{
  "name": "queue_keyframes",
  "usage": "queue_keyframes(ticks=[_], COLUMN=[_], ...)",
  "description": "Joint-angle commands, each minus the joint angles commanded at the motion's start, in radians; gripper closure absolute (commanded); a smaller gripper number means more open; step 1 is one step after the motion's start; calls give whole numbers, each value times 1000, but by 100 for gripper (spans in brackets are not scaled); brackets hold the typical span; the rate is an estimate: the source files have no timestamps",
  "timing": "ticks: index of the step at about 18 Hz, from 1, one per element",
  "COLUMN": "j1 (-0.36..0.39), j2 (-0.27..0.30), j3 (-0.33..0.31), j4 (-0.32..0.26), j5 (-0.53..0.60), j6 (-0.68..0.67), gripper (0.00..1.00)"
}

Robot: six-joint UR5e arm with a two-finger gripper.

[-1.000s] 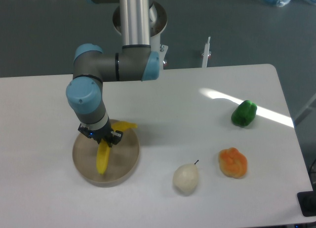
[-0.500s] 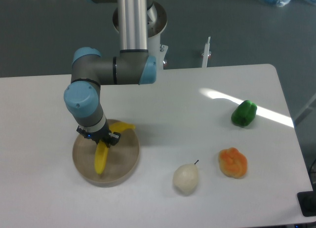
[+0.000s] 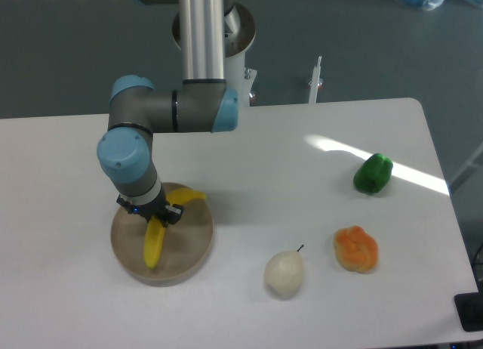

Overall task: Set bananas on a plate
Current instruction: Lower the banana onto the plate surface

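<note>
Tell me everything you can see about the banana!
The banana is smooth, bright yellow and curved. It sits over the round tan plate; one end points toward the plate's near edge and the other end pokes out toward the plate's far right rim. The gripper is right on top of its middle, hiding that part, so I cannot tell if the fingers are squeezing it or have let go. Nothing else touches it.

We see the arm [image 3: 170, 111] built from smooth silver-grey tubes, with light blue round caps on its joints. At its 6 o'clock end sits the gripper [image 3: 153, 213], small and black, with a tiny blue light.
</note>
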Motion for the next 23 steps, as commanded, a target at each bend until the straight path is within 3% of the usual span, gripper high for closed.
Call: queue_keyframes(ticks=[11,13,14,17,23], j1=[0,2,2,2,5], j2=[-14,-12,-14,-14,3], j3=[3,5,5,8,29], j4=[0,0,0,0,-5], j5=[2,3,15,40,44], j6=[2,2,2,8,12], gripper=[67,55,44,38,1])
